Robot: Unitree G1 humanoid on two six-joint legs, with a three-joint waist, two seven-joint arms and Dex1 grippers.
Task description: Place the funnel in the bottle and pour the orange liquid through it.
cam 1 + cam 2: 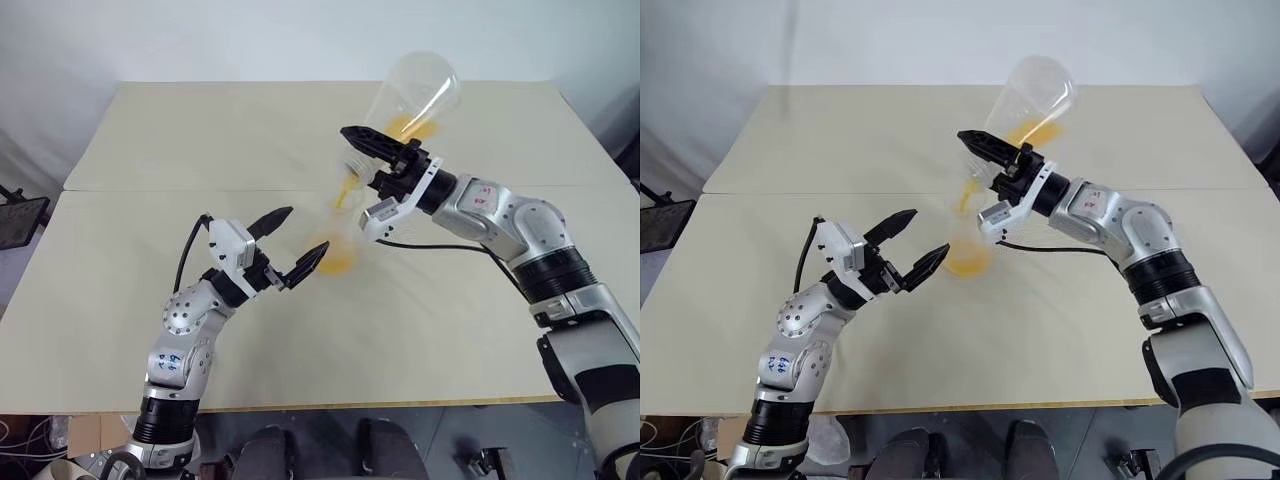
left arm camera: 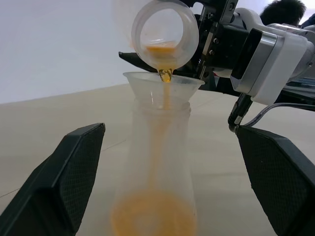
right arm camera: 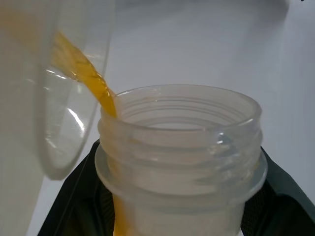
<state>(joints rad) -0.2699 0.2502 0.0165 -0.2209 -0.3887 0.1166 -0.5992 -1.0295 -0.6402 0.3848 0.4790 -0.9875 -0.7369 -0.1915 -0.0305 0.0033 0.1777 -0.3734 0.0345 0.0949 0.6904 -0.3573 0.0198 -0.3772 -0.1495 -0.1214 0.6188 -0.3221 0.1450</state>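
1. The table (image 1: 150,330), pale and wide across the frame's middle, carries the bottle (image 2: 157,172) near its centre
2. The right arm reaches in from the lower right to the upper middle, wrist raised and rolled; the right gripper (image 1: 385,160) is clenched around a clear container (image 1: 415,95), tipped with its mouth pointing down and left
3. The left arm rises from the lower left; the left gripper (image 1: 290,245) is released, its fingers spread wide on either side of the bottle and not touching it
4. The funnel (image 2: 162,83) already sits in the bottle's neck, so that step looks done
5. The orange liquid (image 2: 152,219) runs in a thin stream through the funnel and pools in the bottle's base; some remains in the tipped container, so I judge the pour is underway, not finished
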